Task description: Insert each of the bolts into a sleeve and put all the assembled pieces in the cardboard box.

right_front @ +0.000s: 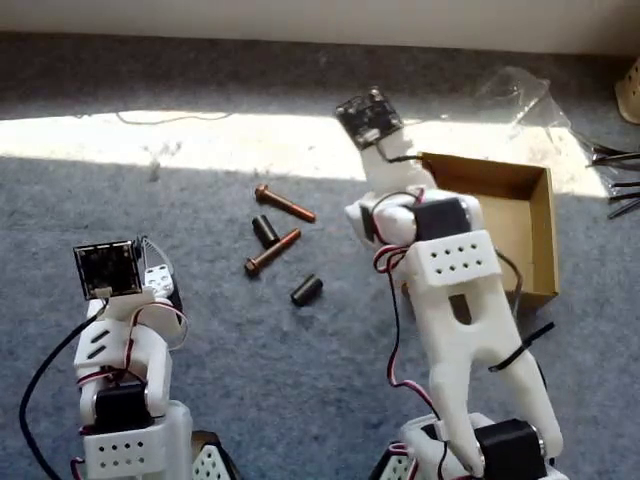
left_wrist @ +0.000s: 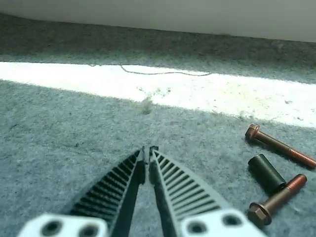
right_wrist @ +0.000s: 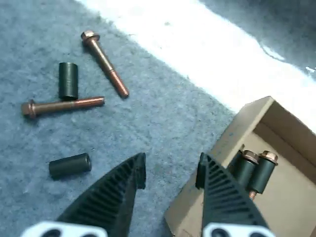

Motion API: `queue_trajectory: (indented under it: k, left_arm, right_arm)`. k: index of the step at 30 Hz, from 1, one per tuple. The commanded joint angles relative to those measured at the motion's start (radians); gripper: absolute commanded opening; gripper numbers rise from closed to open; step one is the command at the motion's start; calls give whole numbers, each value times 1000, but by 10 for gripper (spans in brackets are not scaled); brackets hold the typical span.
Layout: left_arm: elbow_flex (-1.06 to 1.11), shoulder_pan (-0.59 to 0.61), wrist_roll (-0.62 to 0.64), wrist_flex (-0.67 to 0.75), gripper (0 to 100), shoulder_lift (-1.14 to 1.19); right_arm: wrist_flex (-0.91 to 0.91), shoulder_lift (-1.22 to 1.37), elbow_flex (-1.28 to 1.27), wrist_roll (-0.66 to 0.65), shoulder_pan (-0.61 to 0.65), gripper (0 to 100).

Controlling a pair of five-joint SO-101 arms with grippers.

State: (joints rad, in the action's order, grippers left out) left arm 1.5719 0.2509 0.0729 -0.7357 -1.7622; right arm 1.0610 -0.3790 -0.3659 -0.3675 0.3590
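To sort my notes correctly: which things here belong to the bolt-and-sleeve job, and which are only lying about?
Job: far bolt, near bolt, two loose sleeves, cardboard box, three assembled pieces inside.
Lying about: clear plastic bag, thin wire.

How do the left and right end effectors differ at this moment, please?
The left end effector is shut, fingertips together; the right end effector is open, with a clear gap. The left end effector hangs over bare carpet; the right end effector hangs at the corner of the cardboard box, near three assembled pieces inside. Both have dark, tapered fingers.
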Motion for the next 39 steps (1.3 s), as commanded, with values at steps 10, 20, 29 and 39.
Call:
queue_trajectory:
  k: [10,20,29,39]
  left_arm:
    - [-21,16,-3,0,34,-10]
    - [-22,21,-6,2,34,-10]
    - [2,68,-3,49,34,-10]
    - [4,70,-5,49,34,-10]
  right_arm:
    - [-5,-7,-177,-677,183,153]
    - [-257,-5,-354,-1019,239,152]
    - [-257,4,-366,-1122,375,76]
    - [-252,4,-440,-1122,427,77]
